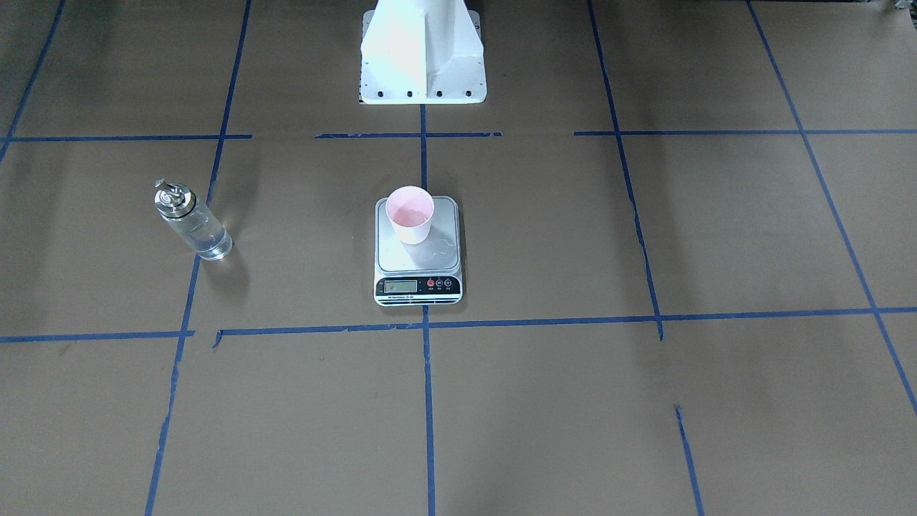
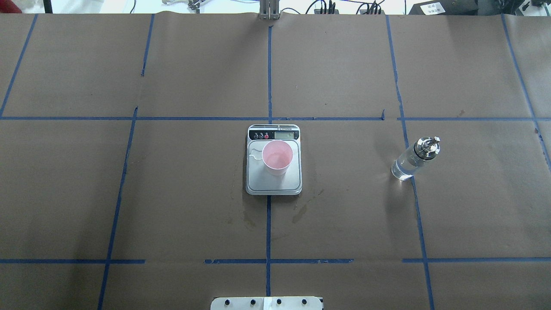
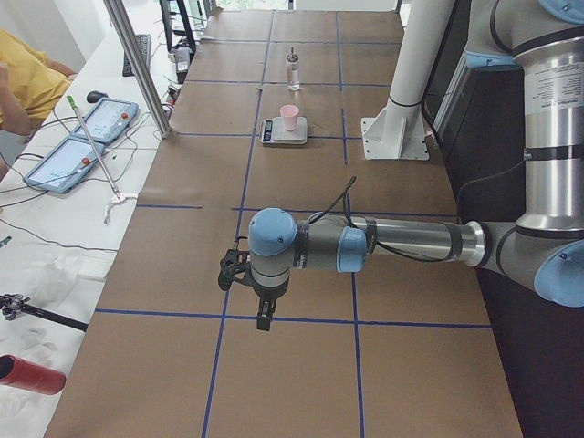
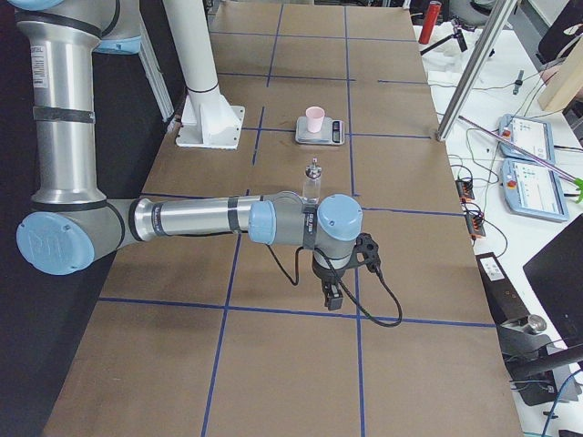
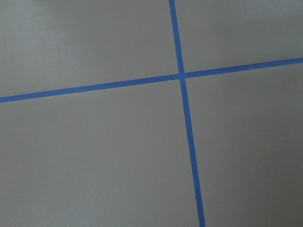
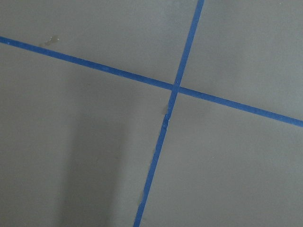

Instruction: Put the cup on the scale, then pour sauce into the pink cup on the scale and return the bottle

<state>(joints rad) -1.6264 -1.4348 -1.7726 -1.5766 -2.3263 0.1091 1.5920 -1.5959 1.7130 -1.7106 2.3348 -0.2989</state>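
The pale pink cup (image 1: 410,215) stands upright on the silver scale (image 1: 398,262) at the table's middle, also in the overhead view (image 2: 277,157). The clear glass bottle (image 1: 192,223) with its silver spout stands upright on the paper on the robot's right, well apart from the scale (image 2: 258,183). It holds clear liquid. My left gripper (image 3: 263,318) hangs over a blue tape cross far to the left. My right gripper (image 4: 332,299) hangs over the paper past the bottle (image 4: 312,178). I cannot tell whether either is open. Both wrist views show only paper and tape.
The white robot pedestal (image 1: 423,57) stands behind the scale. A small wet patch (image 2: 256,152) lies on the scale's platform, and damp stains (image 2: 301,211) mark the paper before it. Pendants (image 3: 82,137) and a metal post (image 3: 137,64) sit at the operators' edge.
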